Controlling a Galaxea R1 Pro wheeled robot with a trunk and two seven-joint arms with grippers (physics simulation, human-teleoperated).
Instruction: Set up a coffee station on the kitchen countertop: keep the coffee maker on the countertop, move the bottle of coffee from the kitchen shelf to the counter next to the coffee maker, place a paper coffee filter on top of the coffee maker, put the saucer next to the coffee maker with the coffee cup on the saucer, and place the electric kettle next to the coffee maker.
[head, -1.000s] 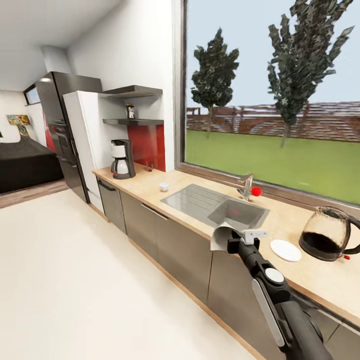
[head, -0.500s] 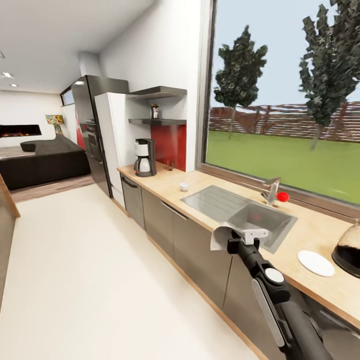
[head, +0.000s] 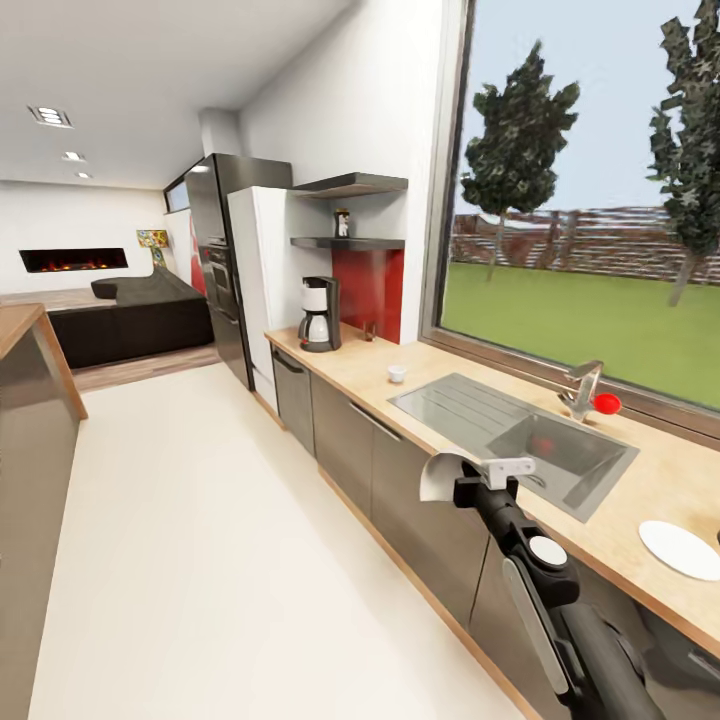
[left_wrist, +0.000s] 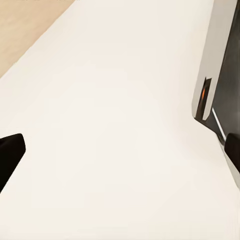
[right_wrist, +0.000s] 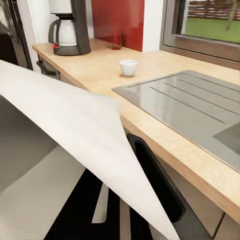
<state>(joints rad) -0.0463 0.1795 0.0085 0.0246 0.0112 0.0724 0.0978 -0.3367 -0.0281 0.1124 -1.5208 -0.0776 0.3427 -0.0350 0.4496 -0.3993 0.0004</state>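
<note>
Meanwhile the head view has panned left over the last second: kettle gone off the right edge, living room now showing, so the base is turning/rolling along the desk, things themselves unmoved. Right gripper (head: 470, 478), jaws clamped on the paper coffee filter (head: 442, 477), carried off the desk edge near the sink (head: 520, 440). Left gripper (left_wrist: 120, 152), jaws apart, nothing between them, pointing at floor. Saucer (head: 680, 548) on the kitchen countertop (head: 445, 365) at far right; coffee cup (head: 397, 373) further along; coffee maker (head: 320, 314) at the far end; bottle of coffee (head: 342, 222) up on the kitchen shelf (head: 345, 243). Filter drop looks next, still well apart.
</note>
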